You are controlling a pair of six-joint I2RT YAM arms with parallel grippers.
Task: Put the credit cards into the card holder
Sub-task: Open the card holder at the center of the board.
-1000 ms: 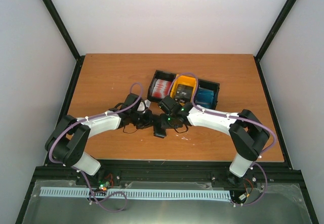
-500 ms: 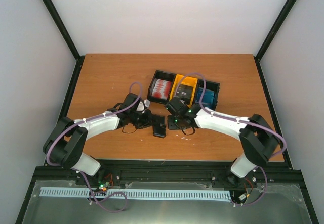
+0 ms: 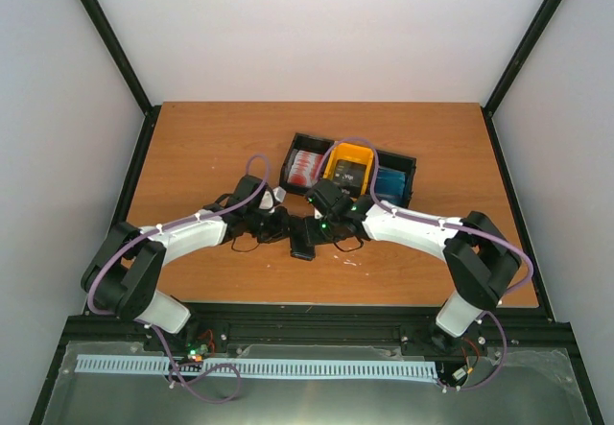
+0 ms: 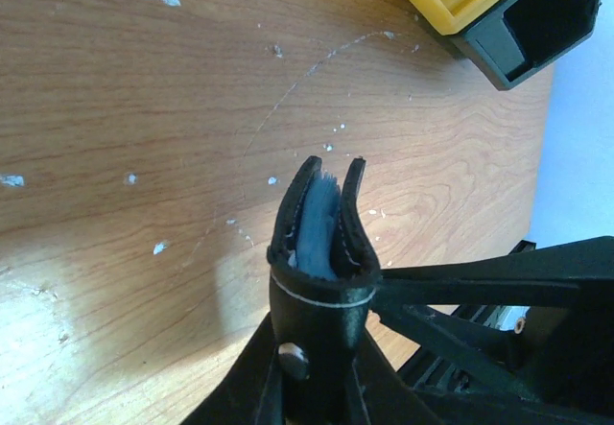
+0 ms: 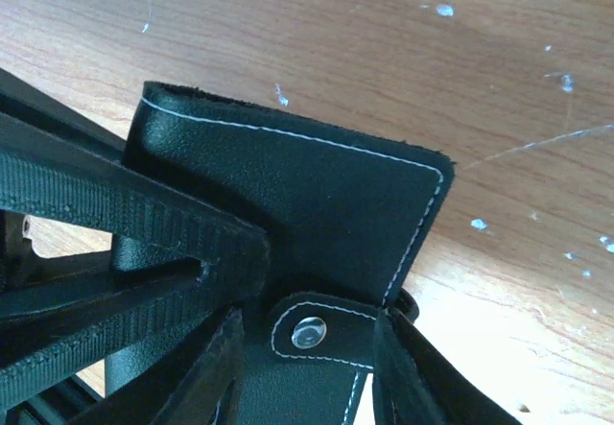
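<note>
The black card holder point(image 3: 304, 243) is held on edge above the table between my two grippers. The left wrist view shows it edge-on point(image 4: 321, 224), with pale blue pockets between its black covers. My left gripper point(image 4: 317, 343) is shut on its lower end and shows in the top view point(image 3: 278, 224). My right gripper point(image 5: 312, 315) is part open at the tab with the metal snap, against the holder's black face point(image 5: 317, 185). Red-and-white credit cards point(image 3: 305, 166) and dark cards point(image 3: 347, 174) stand in the tray.
The black-and-yellow three-compartment tray point(image 3: 293, 149) stands just behind the grippers, with blue cards point(image 3: 389, 181) in its right compartment. Its corner shows in the left wrist view point(image 4: 499, 12). Both arms meet near the table's middle, and their cables loop above them.
My right gripper drew back to the right half a second ago and has come back left onto the card holder. The left gripper and the holder have stayed put.
</note>
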